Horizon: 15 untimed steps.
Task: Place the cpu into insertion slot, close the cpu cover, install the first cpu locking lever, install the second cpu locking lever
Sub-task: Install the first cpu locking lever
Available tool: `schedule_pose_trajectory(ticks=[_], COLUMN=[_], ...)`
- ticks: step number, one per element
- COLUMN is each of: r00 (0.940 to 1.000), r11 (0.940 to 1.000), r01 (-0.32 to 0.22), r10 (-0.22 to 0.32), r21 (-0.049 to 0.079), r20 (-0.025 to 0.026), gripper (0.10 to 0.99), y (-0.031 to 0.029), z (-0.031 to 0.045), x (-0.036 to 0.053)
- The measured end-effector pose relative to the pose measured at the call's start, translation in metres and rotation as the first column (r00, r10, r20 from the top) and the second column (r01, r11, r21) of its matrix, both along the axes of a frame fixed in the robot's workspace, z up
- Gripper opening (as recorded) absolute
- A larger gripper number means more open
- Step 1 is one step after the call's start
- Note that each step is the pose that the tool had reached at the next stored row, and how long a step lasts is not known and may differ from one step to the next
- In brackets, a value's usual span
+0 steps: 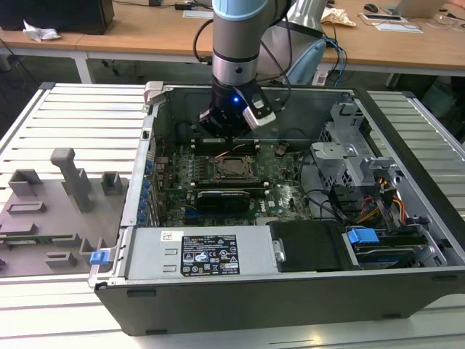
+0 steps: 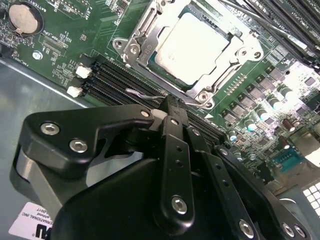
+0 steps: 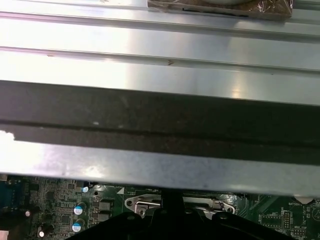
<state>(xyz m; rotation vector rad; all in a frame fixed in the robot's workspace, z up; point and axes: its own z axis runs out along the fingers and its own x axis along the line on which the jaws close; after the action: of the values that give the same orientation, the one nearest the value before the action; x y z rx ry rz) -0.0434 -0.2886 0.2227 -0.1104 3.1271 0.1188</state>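
The cpu [image 2: 192, 47], a pale silvery square, lies in the socket on the green motherboard [image 1: 280, 178]. The cpu cover [image 2: 142, 47], a grey metal frame, lies flat around it. A thin wire locking lever [image 2: 142, 92] slants up from the socket's corner, out over the memory slots, just off the black fingertips. My gripper [image 2: 169, 107] is shut with nothing visibly between its fingers, and its tip is down beside that lever. In the exterior view the gripper [image 1: 229, 138] hangs low inside the open computer case, just behind the socket [image 1: 234, 169]. The first wrist view shows the socket's edge [image 3: 145, 202] below the case wall.
Black memory slots [image 2: 115, 80] lie between the gripper and the socket. A grey power supply [image 1: 203, 251] fills the case's front, and a drive cage [image 1: 341, 156] with cables stands at the exterior view's right. The case wall [image 3: 160, 125] is close behind. A grey fixture board [image 1: 51, 211] lies outside the case.
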Motion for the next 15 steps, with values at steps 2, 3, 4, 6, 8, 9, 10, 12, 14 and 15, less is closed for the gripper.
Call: schedule_pose_trajectory(ticks=[2, 3, 4, 6, 8, 9, 10, 12, 14, 15], r00=[1.0000, 1.0000, 1.0000, 1.0000, 1.0000, 1.0000, 1.0000, 1.0000, 1.0000, 1.0000], r11=[1.0000, 1.0000, 1.0000, 1.0000, 1.0000, 1.0000, 1.0000, 1.0000, 0.9998, 0.9997], r01=[0.000, 0.000, 0.000, 0.000, 0.000, 0.000, 0.000, 0.000, 0.000, 0.000], r10=[0.000, 0.000, 0.000, 0.000, 0.000, 0.000, 0.000, 0.000, 0.000, 0.000], r21=[0.000, 0.000, 0.000, 0.000, 0.000, 0.000, 0.002, 0.008, 0.020, 0.024], r20=[0.0001, 0.0001, 0.0000, -0.0004, -0.0010, -0.0011, -0.0011, -0.0012, -0.0013, -0.0011], gripper=[0.106, 0.106, 0.106, 0.106, 0.106, 0.106, 0.106, 0.106, 0.106, 0.106], y=[0.0001, 0.0000, 0.0001, 0.0017, 0.0027, 0.0027, 0.0027, 0.0027, 0.0027, 0.0028], z=[0.0001, 0.0005, 0.0006, 0.0005, 0.0003, 0.0002, 0.0001, -0.0001, -0.0007, -0.0019], x=[0.0005, 0.0022, 0.0047, 0.0093, 0.0137, 0.0150, 0.0170, 0.0197, 0.0229, 0.0238])
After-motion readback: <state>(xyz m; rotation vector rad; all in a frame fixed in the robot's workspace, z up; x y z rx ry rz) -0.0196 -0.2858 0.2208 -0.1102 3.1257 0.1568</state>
